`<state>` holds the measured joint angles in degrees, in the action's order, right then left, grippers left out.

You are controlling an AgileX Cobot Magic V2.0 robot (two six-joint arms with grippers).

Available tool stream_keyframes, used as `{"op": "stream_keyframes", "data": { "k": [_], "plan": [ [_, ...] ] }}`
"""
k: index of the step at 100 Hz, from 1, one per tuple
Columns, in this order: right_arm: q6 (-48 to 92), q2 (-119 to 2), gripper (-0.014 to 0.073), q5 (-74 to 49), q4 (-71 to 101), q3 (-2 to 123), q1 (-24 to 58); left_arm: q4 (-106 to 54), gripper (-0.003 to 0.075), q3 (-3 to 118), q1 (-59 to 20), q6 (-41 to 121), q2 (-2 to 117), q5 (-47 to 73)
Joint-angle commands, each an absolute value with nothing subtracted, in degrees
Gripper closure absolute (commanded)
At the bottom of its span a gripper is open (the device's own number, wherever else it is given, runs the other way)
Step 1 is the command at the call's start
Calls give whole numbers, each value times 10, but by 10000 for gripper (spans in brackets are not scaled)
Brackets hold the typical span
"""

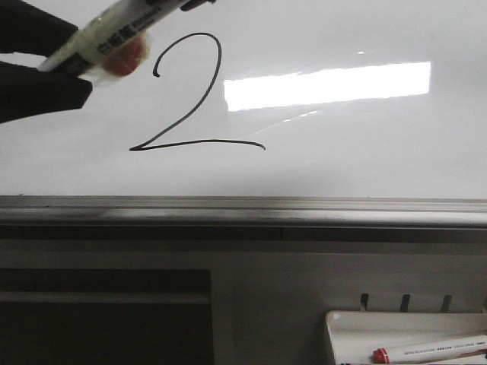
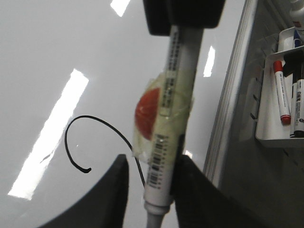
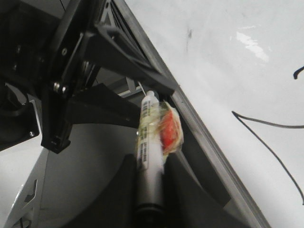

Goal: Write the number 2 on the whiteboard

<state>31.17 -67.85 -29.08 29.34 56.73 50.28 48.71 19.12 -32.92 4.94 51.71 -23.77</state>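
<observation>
Gripping marker [image 1: 106, 42], number 2 [image 1: 190, 99] on whiteboard [image 1: 365, 160].

Marker [image 1: 106, 42] tip beyond frame edge

The front view faces the whiteboard [image 1: 342, 152] squarely and close, the number 2 [image 1: 190, 95] left of centre above its grey rail [image 1: 243, 209]. Each wrist view looks along a held marker [image 2: 166, 142] [image 3: 149, 156], obliquely across the same board, and both catch strokes of that digit.
</observation>
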Motion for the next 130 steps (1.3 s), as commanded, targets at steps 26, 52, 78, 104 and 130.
{"op": "stream_keyframes", "data": {
  "k": [26, 52, 78, 104, 130],
  "plan": [
    [312, -669, 636, -255, 307, 587, 505, 486, 741, 210, -334, 45, 515, -278],
    [312, -667, -76, -184, 294, 587, 503, 458, 741, 210, -334, 34, 515, -274],
    [312, -623, 43, -111, 284, 587, 447, -65, 741, 210, -331, 7, 527, -237],
    [312, -597, 60, -169, 284, 586, 418, -211, 741, 222, -331, -50, 612, -225],
    [312, -597, 60, -206, 284, 586, 418, -210, 741, 252, -331, -92, 671, -214]
  ]
}}
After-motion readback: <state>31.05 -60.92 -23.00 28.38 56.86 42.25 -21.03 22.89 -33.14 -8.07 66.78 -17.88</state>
